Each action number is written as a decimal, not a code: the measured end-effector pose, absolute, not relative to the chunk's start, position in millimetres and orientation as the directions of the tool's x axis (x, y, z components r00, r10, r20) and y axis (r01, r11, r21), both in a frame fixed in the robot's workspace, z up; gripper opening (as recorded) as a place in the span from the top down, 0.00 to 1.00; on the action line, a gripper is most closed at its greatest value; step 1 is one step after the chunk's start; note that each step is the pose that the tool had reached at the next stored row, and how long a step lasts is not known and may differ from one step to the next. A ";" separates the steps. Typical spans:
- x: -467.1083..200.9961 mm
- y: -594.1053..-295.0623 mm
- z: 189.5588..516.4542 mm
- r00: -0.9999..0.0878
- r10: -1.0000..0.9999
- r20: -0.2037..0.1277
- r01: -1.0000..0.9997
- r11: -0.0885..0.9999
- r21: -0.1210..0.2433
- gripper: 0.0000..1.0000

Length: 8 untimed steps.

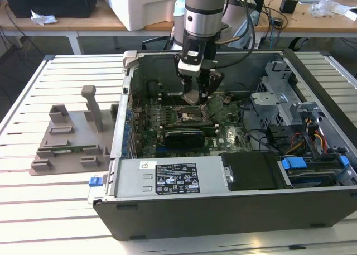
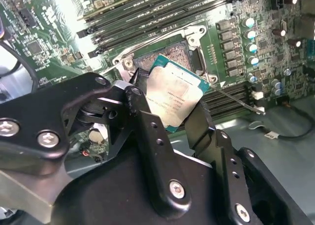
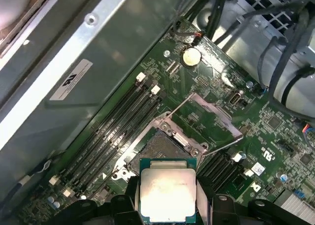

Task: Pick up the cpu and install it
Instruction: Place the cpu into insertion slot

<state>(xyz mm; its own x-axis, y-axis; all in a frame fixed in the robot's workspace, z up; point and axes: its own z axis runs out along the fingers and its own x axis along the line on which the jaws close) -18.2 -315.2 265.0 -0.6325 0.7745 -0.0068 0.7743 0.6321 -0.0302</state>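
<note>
- gripper point(image 2: 170, 107) clamped on the cpu point(image 2: 174, 89); fingers point(image 2: 147, 121) pinch two opposite edges, silver lid facing the cameras in both wrist views.
- cpu is off the board and not seated, by my read: hanging in the grip over the near edge of the socket point(image 2: 170, 52).
- key relation: in the first wrist view the cpu point(image 3: 168, 190) sits just short of the open socket point(image 3: 157, 146), which lies directly ahead of the fingertips. The part is square, so there's no long axis; its edges look rotated against the socket frame, though camera angle may account for some of that.
- load plate point(image 3: 206, 119) is flipped up on the far side of the socket, with the thin lever wire beside it. The socket opening is clear.
- memory slots point(image 3: 123, 121) run alongside the socket, not in the path.
- exterior view: gripper point(image 1: 198, 93) is down inside the open computer case point(image 1: 223, 210), above the socket area. Grey holder tray point(image 1: 72, 140) is on the table point(image 1: 44, 210), well apart at the exterior view's left.
- can't tell: the gap between cpu and socket, the cpu underside, corner mark or notches, and the socket pins under the chip. The cpu is hard to pick out in the exterior view.
</note>
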 end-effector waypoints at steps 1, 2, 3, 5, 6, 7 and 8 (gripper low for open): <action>-18.2 -315.2 265.0 -0.624 0.781 -0.007 0.781 0.624 -0.030 0.46; -18.2 -315.2 265.0 -0.613 0.790 -0.007 0.789 0.613 -0.030 0.46; -18.2 -315.2 264.9 -0.601 0.799 -0.007 0.799 0.601 -0.030 0.46; -18.2 -315.2 264.9 -0.576 0.817 -0.007 0.817 0.576 -0.030 0.46; -18.2 -315.1 264.9 -0.567 0.823 -0.007 0.823 0.567 -0.030 0.46; -18.2 -315.2 264.9 -0.558 0.830 -0.007 0.830 0.558 -0.030 0.46; -18.2 -315.2 264.9 -0.542 0.840 -0.007 0.840 0.542 -0.030 0.46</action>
<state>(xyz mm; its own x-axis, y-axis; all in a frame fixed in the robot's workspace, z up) -18.2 -315.2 264.9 -0.5419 0.8404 -0.0068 0.8401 0.5415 -0.0303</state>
